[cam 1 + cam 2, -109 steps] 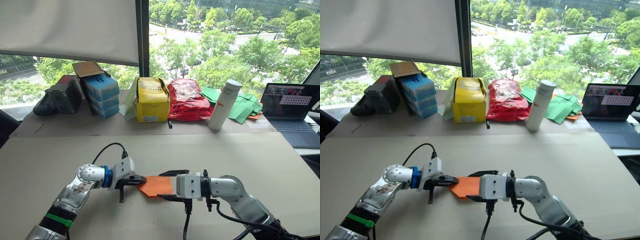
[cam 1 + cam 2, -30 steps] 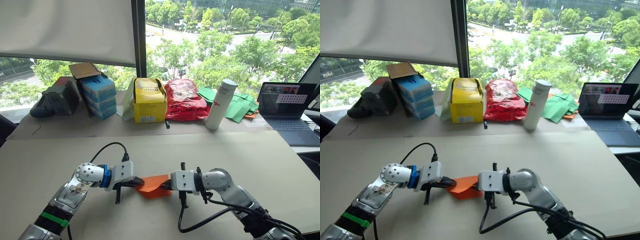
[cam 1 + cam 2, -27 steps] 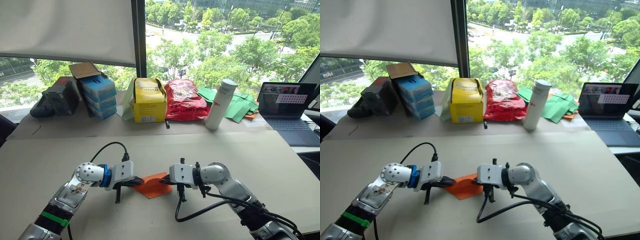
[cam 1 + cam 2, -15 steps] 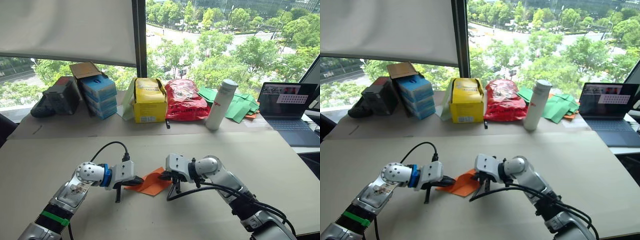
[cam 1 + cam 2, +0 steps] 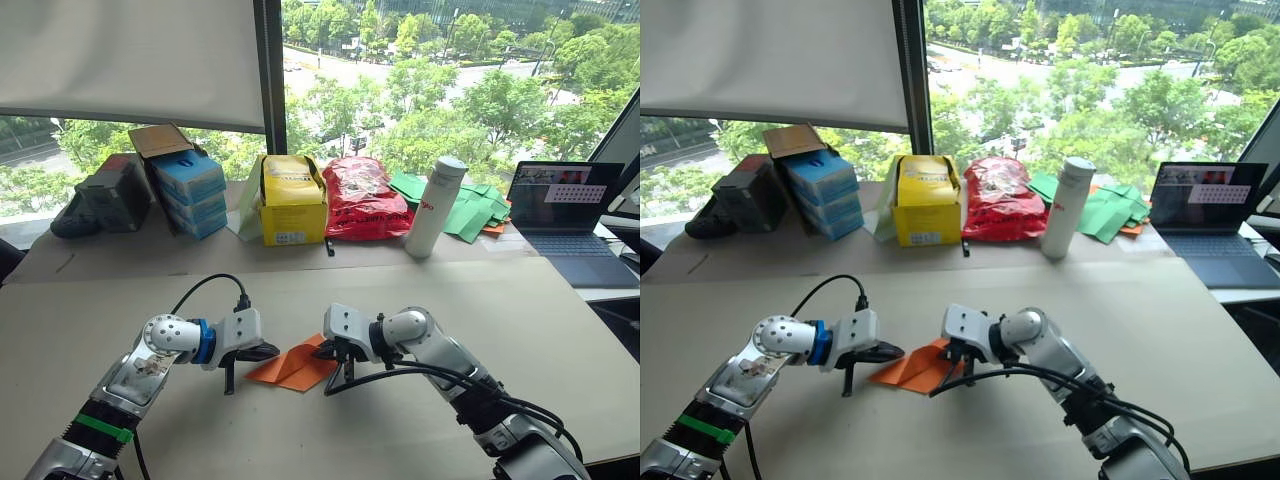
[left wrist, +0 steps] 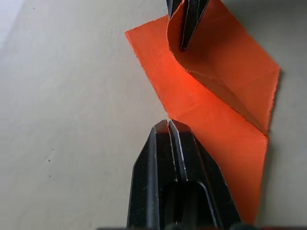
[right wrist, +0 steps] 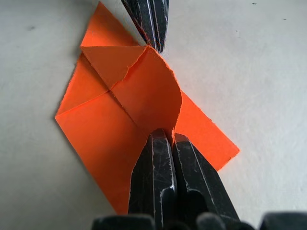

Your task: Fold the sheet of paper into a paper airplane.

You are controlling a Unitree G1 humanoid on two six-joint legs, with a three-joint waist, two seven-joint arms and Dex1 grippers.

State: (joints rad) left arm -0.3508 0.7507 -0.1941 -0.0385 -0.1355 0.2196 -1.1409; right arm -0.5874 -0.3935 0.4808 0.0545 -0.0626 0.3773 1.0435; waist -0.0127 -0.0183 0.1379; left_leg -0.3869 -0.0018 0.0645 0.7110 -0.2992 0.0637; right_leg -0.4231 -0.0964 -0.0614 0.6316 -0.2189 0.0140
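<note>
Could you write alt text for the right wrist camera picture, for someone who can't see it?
A bright orange sheet of paper lies on a pale table, one flap curling up and pinched between the shut black fingers of the right gripper. Across the sheet, the left gripper has its shut fingertips at the paper's opposite edge.

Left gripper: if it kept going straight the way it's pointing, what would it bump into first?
The left gripper, shut, already sits at the orange sheet of paper's edge. Straight on it would probably meet the curled flap, then the right gripper.

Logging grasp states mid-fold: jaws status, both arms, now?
Left gripper: jaws shut, tip at the edge of the orange paper.
Right gripper: jaws shut on a raised flap of it.
</note>
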